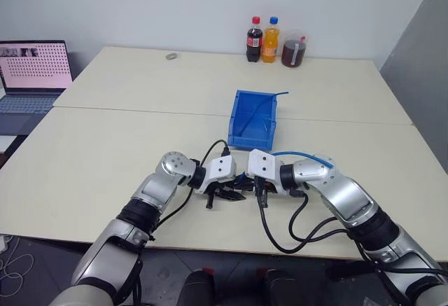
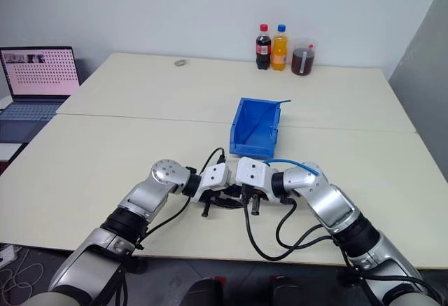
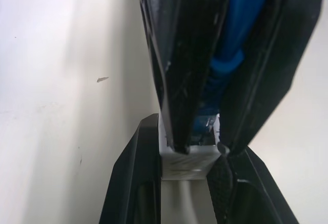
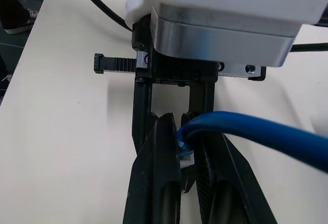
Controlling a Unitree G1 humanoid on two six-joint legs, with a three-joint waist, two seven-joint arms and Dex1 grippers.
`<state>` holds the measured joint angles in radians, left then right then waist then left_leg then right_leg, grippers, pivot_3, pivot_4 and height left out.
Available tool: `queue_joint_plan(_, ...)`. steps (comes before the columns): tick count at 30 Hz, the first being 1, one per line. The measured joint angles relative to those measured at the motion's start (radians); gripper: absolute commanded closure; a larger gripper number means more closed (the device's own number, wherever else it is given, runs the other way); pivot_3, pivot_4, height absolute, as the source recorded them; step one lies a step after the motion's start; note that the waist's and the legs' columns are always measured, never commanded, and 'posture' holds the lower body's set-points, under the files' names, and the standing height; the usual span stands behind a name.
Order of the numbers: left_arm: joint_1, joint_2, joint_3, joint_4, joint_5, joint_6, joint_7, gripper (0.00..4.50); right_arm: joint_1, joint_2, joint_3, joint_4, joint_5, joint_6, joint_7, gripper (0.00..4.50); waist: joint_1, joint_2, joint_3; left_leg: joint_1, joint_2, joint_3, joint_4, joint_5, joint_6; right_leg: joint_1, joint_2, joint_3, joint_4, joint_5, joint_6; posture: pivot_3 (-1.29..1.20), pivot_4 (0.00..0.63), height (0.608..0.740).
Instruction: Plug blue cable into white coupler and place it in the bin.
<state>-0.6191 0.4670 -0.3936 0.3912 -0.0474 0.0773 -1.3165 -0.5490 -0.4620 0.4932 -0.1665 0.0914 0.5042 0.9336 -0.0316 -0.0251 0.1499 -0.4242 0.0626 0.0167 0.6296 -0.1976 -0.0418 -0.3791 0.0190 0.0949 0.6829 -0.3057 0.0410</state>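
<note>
Cable [image 4: 266,134] plug sits at the coupler [image 3: 187,158] mouth, near the worktop's front edge, short of the bin [image 1: 253,118]. Left fingers [image 3: 130,183] pinch the coupler; right fingers [image 4: 159,183] clamp the plug. Keep both aligned and push straight until seated.

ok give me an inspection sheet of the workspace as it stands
surface: pale table, two tops butted with a seam.
job's things: blue cable plug at the white coupler; bin behind, a thin blue wire at its rim.
clutter: three drinks at the far edge; small object.
grippers: left end effector shut on the coupler; right end effector shut on the cable.
cables: black robot leads looping on the table.
surroundings: open laptop, white wall.
</note>
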Motion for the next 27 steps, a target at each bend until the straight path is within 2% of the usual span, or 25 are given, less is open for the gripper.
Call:
queue_joint_plan(2,0.005,0.000,0.007,-0.001,0.000,-0.001,0.003,3.70,0.012,0.012,-0.012,0.006,0.002,-0.008,-0.013,4.41,-0.001,0.000,0.000,0.000,0.000,0.000,0.000,0.000,0.000,0.000,0.000,0.000,0.000,0.000,0.000,0.00,0.150,0.740)
queue_joint_plan(4,0.008,-0.001,0.012,-0.001,-0.004,0.008,0.005,3.00,0.018,0.022,-0.031,0.006,0.006,-0.012,-0.020,4.41,-0.001,0.000,0.000,0.001,0.000,0.000,0.000,0.000,0.000,0.000,0.001,0.000,0.001,0.000,0.000,0.00,0.150,0.740)
queue_joint_plan(6,0.013,-0.002,0.017,-0.007,-0.011,0.021,0.009,2.80,0.026,0.032,-0.042,0.011,0.010,-0.009,-0.027,4.41,-0.001,0.000,0.000,0.001,0.000,0.000,0.000,0.000,0.000,0.000,0.001,0.000,0.001,0.000,0.000,0.00,0.150,0.740)
queue_joint_plan(10,0.046,0.004,0.040,-0.052,-0.037,0.066,0.017,1.95,0.051,0.036,-0.073,-0.011,0.018,0.013,-0.048,4.42,-0.001,0.000,0.001,0.000,0.001,0.000,0.000,0.000,0.000,-0.001,0.001,0.001,0.001,0.000,0.000,0.00,0.150,0.740)
queue_joint_plan(20,0.149,0.128,0.176,-0.252,-0.094,0.168,0.088,0.04,0.094,0.032,-0.123,-0.078,0.071,0.080,-0.062,4.42,-0.001,0.001,0.003,-0.007,0.001,0.000,0.000,0.000,0.000,-0.009,0.001,0.001,0.003,0.000,-0.002,0.00,0.150,0.740)
queue_joint_plan(23,0.162,0.152,0.231,-0.308,-0.110,0.199,0.129,0.00,0.093,0.030,-0.172,-0.109,0.111,0.110,-0.063,4.42,-0.001,0.001,0.005,-0.007,0.001,0.000,0.000,0.000,0.000,-0.009,0.001,0.001,0.003,0.000,-0.002,0.00,0.150,0.740)
queue_joint_plan(27,0.166,0.163,0.302,-0.386,-0.115,0.235,0.220,0.00,0.036,0.052,-0.322,-0.122,0.203,0.175,-0.110,4.42,-0.001,0.001,0.007,-0.007,0.001,0.000,0.000,0.000,0.000,-0.009,0.000,0.001,0.004,0.000,-0.001,0.00,0.150,0.740)
